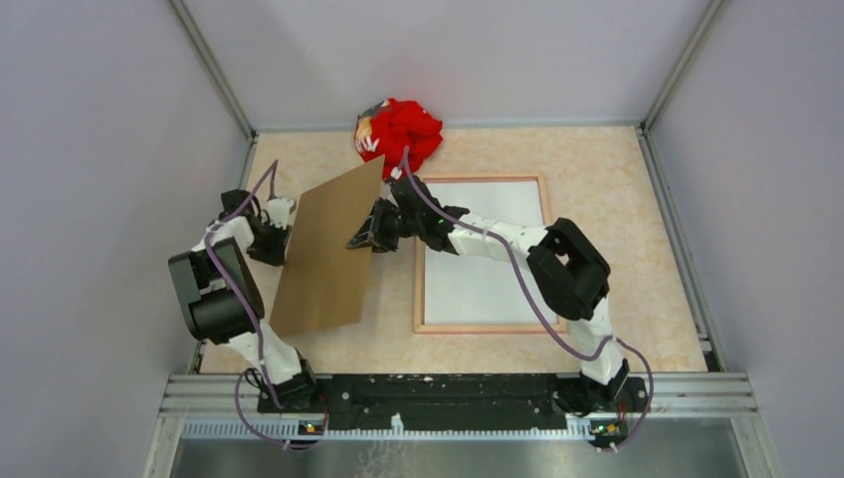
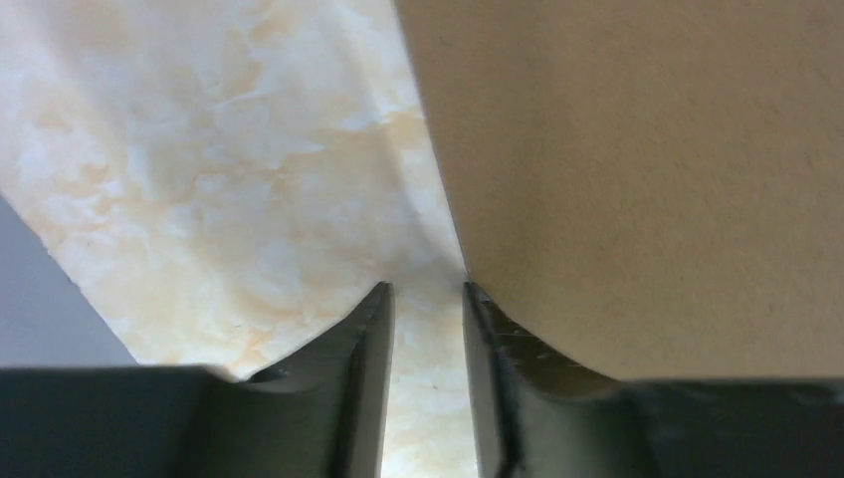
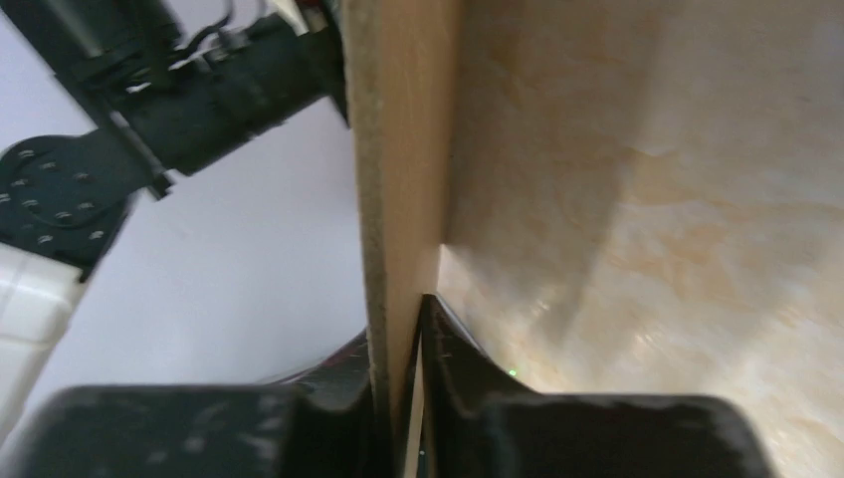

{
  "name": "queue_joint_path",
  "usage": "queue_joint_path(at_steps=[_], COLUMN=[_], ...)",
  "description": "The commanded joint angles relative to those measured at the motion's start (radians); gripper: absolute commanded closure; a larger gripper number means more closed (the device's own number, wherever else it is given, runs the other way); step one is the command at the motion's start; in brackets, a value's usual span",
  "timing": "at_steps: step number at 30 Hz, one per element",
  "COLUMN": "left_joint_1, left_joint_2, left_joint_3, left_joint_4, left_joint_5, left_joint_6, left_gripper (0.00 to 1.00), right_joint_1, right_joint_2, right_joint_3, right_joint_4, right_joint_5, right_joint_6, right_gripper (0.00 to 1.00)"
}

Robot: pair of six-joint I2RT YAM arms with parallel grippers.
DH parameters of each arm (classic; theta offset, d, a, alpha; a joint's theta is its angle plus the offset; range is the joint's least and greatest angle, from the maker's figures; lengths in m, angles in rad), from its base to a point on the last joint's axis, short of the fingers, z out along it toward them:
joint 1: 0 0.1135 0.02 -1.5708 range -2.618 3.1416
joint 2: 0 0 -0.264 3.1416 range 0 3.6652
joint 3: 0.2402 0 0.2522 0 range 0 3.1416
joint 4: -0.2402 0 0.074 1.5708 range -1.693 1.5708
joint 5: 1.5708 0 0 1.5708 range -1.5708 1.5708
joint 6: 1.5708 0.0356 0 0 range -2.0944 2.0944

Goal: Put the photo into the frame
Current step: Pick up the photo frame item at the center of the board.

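On a beige marbled tabletop [image 1: 617,249] boxed in by pale grey walls [image 1: 100,149] and aluminium corner posts, the right one of two robot arms holds a hardboard panel [image 1: 328,249]. The table has a metal rail along its near edge where the arm bases are bolted. A red cloth bundle [image 1: 398,131] lies at the far edge.

The frame [image 1: 498,179] lies flat on the table, right of centre and partly beneath the right arm. It is a thin pink-and-wood border with a plain white sheet [image 1: 478,284] filling its opening. The brown panel is raised off the table and tilted, left of the frame and apart from it.

The right gripper [image 1: 366,234] is clamped on the panel's right edge, and its wrist view shows both fingers pressed against the board [image 3: 398,149]. The left gripper [image 1: 277,237] sits at the panel's left edge. Its jaws stand slightly apart with only tabletop [image 2: 199,149] showing in the gap, and the board [image 2: 647,179] lies just beside its right finger.
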Motion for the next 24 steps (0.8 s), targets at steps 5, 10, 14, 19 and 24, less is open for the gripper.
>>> queue_joint_path(at_steps=[5, 10, 14, 19, 24], left_joint_1=[-0.047, -0.072, -0.092, -0.1, -0.1], left_joint_2=[-0.161, -0.309, -0.453, -0.698, -0.88], left_joint_3=[0.156, 0.298, 0.308, 0.146, 0.038], left_joint_4=[-0.361, -0.391, -0.349, -0.311, -0.353], left_joint_5=[0.356, 0.555, 0.687, 0.76, 0.737], left_joint_6=[0.045, 0.091, 0.178, 0.53, 0.735], left_gripper=[0.17, 0.02, 0.02, 0.01, 0.02], right_joint_1=[-0.031, -0.109, -0.171, -0.231, -0.259], right_joint_2=[-0.102, -0.129, -0.127, -0.192, -0.261], right_joint_3=[0.104, 0.247, 0.391, 0.376, 0.329], right_joint_4=[-0.147, -0.269, -0.361, -0.363, -0.322], right_joint_5=[0.07, 0.077, 0.067, 0.07, 0.081], right_joint_6=[-0.056, -0.069, -0.037, 0.049, 0.084], right_gripper=[1.0, 1.0, 1.0, 1.0, 1.0])
